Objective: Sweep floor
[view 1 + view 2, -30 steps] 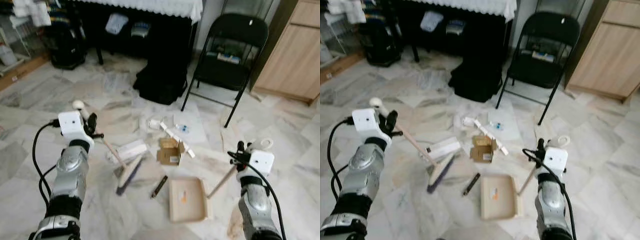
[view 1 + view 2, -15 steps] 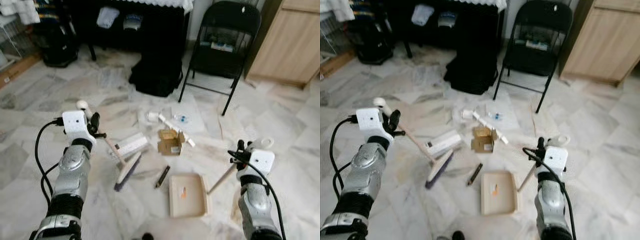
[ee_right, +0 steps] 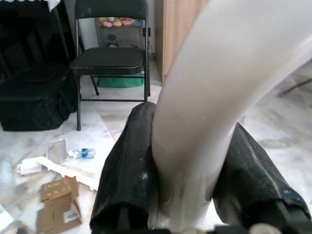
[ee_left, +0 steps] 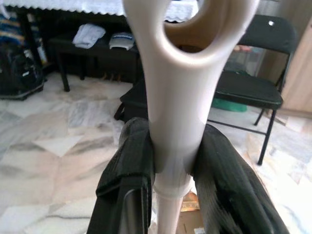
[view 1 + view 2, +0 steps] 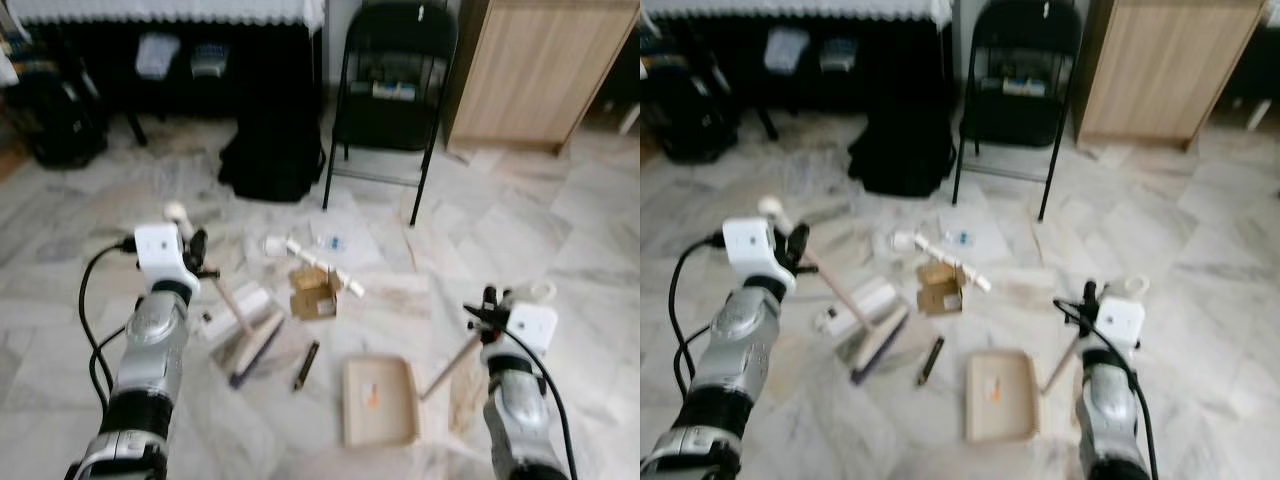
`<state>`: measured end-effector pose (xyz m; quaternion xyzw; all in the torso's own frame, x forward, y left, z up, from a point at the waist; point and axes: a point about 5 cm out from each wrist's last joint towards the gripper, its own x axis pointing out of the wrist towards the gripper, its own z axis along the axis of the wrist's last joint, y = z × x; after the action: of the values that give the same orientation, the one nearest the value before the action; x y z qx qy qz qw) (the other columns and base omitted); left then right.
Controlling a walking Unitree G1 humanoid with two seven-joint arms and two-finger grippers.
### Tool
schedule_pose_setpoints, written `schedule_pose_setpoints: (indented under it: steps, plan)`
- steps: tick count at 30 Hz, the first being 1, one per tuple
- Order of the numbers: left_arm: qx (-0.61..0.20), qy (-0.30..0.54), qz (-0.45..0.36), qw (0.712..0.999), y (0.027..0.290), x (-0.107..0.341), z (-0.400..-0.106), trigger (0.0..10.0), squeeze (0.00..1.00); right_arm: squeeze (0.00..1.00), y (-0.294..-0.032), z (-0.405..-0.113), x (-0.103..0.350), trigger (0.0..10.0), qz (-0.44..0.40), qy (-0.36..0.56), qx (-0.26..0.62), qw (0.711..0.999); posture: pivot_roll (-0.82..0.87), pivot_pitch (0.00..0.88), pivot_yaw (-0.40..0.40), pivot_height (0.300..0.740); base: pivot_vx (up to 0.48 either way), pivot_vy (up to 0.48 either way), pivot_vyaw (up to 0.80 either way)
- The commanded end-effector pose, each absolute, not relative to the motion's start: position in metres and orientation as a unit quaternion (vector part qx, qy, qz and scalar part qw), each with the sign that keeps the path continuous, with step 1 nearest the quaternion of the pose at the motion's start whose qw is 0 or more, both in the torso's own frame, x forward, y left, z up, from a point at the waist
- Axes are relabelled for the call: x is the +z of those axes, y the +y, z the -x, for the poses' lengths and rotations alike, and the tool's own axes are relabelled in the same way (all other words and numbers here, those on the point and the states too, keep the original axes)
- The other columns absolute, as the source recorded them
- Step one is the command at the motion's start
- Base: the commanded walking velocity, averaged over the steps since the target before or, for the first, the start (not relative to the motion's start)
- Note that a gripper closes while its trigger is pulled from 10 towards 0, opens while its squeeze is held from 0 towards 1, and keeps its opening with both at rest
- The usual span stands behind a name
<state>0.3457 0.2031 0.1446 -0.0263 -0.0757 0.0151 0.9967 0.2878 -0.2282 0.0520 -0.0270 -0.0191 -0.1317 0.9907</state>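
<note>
My left gripper point(image 5: 196, 262) is shut on the wooden handle of a broom point(image 5: 228, 302), just below its white cap point(image 4: 187, 73). The brush head point(image 5: 252, 345) rests on the marble floor beside a white box point(image 5: 236, 309). My right gripper point(image 5: 489, 312) is shut on the pale handle point(image 3: 214, 97) of a beige dustpan point(image 5: 378, 400), which lies flat on the floor in front of me. Litter lies beyond the pan: a small cardboard box point(image 5: 313, 296), a black stick-like item point(image 5: 305, 365), a white strip point(image 5: 322, 266) and a paper sheet point(image 5: 336, 242).
A black folding chair point(image 5: 395, 85) stands behind the litter, with a black bag point(image 5: 272, 155) to its left. A wooden cabinet point(image 5: 535, 70) is at the back right. A dark table with a white cloth point(image 5: 170, 12) runs along the back left.
The whole picture has shifted: the camera has drawn back and turned, so chair and litter look further off. Both grippers keep their hold on broom and dustpan handle.
</note>
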Motion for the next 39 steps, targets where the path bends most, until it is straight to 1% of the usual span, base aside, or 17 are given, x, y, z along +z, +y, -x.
schedule_pose_setpoints:
  steps: [1, 21, 32, 39]
  plan:
    - [0.028, -0.096, 0.017, 0.995, 0.212, 0.151, -0.343, 10.0, 0.00, 0.00, -0.222, -0.291, 0.056, 10.0, 0.022, -0.034, -0.124, 0.991, -0.06, 0.086, 0.006, 0.740, 0.000, 0.000, 0.00]
    - [0.030, -0.097, 0.019, 0.995, 0.212, 0.150, -0.343, 10.0, 0.00, 0.00, -0.223, -0.291, 0.057, 10.0, 0.023, -0.035, -0.121, 0.992, -0.06, 0.078, 0.006, 0.740, 0.323, 0.000, 0.00]
    - [0.031, -0.098, 0.021, 0.995, 0.213, 0.150, -0.342, 10.0, 0.00, 0.00, -0.221, -0.291, 0.056, 10.0, 0.022, -0.032, -0.118, 0.992, -0.06, 0.087, 0.003, 0.740, 0.000, 0.000, 0.00]
    - [0.038, -0.096, 0.015, 0.995, 0.218, 0.148, -0.338, 10.0, 0.00, 0.00, -0.218, -0.283, 0.046, 10.0, 0.023, -0.019, -0.124, 0.992, -0.05, 0.102, 0.002, 0.740, 0.000, 0.000, 0.00]
